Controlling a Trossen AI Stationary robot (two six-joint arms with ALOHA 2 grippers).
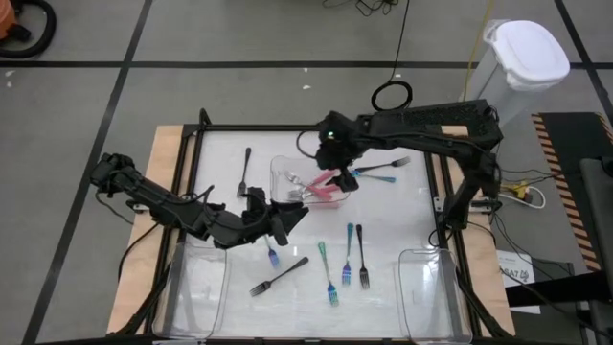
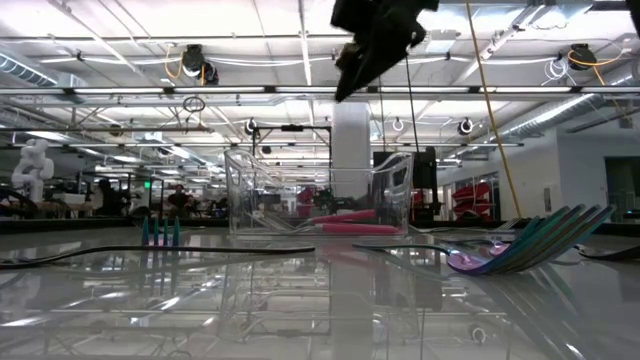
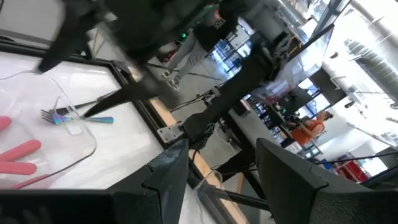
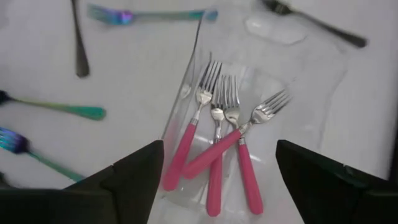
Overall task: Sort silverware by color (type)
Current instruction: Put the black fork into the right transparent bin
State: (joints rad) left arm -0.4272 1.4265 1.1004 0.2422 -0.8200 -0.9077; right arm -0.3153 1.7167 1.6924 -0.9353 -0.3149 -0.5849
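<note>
Pink forks gathered in the clear tray, the rest loose on the worktop.

Nearest, teal iridescent forks (image 1: pixel 329 275) and dark grey forks (image 1: pixel 279 276) lie scattered on the white worktop (image 1: pixel 383 220). The left tool (image 1: pixel 280 222) is held high above them, fingers apart, nothing visibly between them. Farther on, four pink-handled forks (image 4: pixel 214 152) with silver tines lie in the clear tray (image 1: pixel 287 175); the right tool (image 1: pixel 342 178) hovers over them, jaws wide and empty. No readable writing shows.
</note>
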